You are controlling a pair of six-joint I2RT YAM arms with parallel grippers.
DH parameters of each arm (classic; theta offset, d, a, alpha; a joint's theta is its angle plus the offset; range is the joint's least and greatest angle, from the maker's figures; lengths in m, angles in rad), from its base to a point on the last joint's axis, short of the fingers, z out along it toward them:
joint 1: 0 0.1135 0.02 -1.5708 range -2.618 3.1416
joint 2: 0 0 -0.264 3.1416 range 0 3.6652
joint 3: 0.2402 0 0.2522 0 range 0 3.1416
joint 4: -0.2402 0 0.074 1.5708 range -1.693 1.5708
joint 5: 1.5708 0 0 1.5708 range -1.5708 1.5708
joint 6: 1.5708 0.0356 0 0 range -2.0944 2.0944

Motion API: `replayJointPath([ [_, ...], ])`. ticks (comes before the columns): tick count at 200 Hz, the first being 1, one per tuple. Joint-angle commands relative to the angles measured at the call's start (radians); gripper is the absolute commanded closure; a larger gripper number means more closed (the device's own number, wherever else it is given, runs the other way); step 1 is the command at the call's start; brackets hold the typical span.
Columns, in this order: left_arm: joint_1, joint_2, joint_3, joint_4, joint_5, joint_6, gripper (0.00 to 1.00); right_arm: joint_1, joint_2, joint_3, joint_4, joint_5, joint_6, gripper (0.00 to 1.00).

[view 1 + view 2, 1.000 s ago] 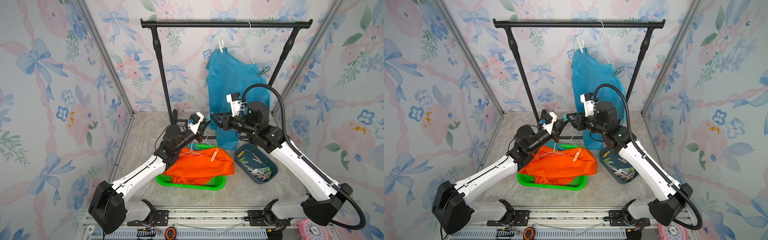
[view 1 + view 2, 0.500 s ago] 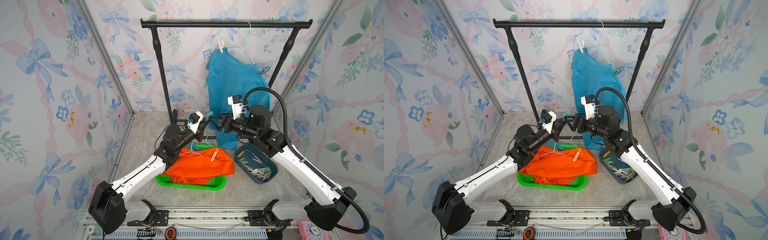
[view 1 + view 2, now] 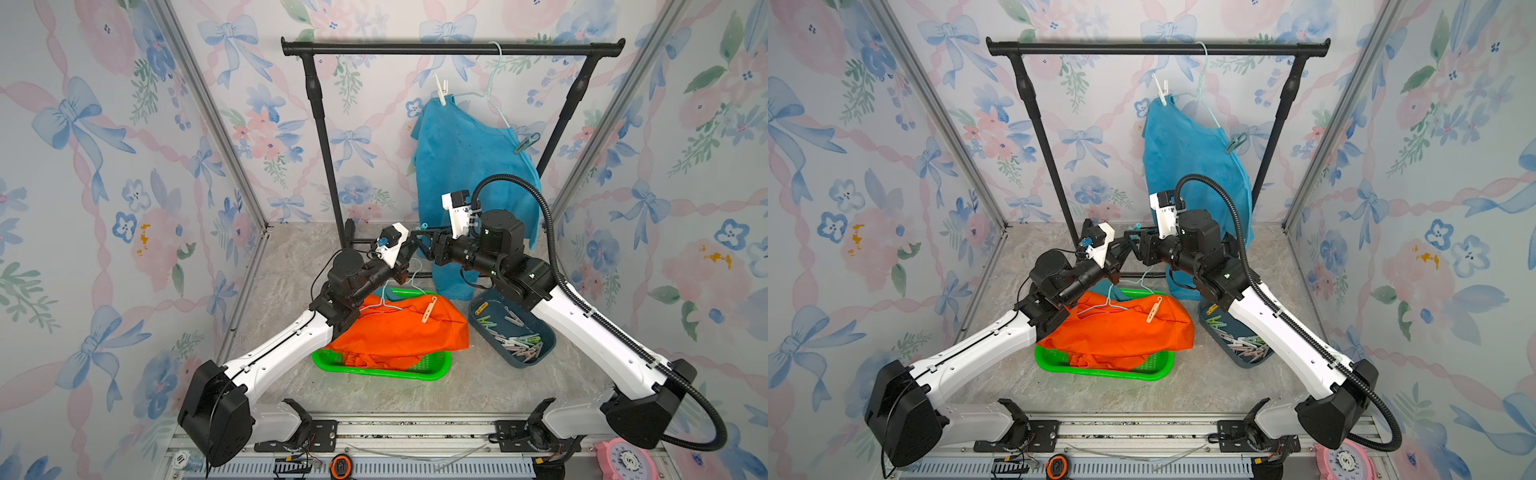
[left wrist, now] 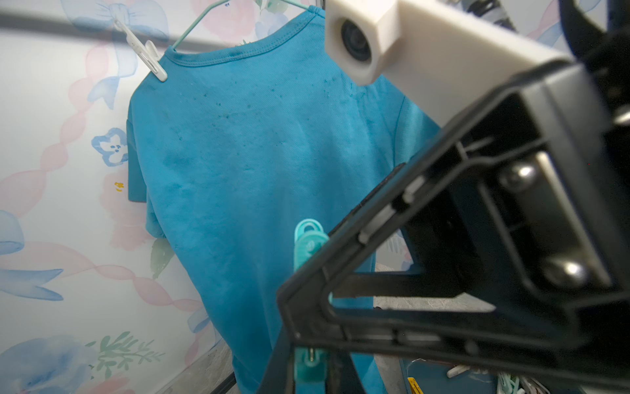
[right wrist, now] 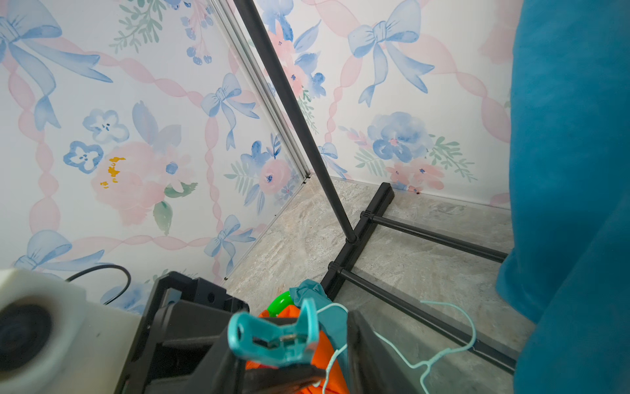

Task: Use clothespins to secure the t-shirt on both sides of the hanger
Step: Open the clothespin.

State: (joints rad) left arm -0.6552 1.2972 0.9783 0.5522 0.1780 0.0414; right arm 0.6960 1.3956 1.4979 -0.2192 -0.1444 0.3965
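Over basket (image 3: 374,372), left gripper (image 3: 409,251) level, pinching clothespin (image 5: 272,341), right gripper (image 3: 422,241) perhaps touching.

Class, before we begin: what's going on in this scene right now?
The left gripper, shut on a teal clothespin, meets the right gripper in mid-air, seemingly for a handover. Whether the right one has gripped the pin is unclear. The orange t-shirt on its hanger lies over the green basket, with one cream clothespin on it.

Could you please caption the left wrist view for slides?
Left claw grips a teal clothespin before the blue t-shirt, white clothespin on its shoulder, right claw alongside.
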Motion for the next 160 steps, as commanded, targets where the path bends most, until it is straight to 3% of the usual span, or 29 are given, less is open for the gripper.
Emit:
replayJointPath([
  [1,-0.007,0.007,0.015,0.011,-0.012,0.004,0.94,0.01,0.006,0.039,0.029,0.034,-0.002,0.54],
  [82,-0.013,0.014,0.018,0.012,-0.015,0.003,0.94,0.011,0.029,0.073,0.03,0.038,-0.016,0.58],
  [160,-0.012,0.018,0.019,0.011,-0.017,0.001,0.94,0.011,0.031,0.072,0.032,0.04,-0.015,0.77],
])
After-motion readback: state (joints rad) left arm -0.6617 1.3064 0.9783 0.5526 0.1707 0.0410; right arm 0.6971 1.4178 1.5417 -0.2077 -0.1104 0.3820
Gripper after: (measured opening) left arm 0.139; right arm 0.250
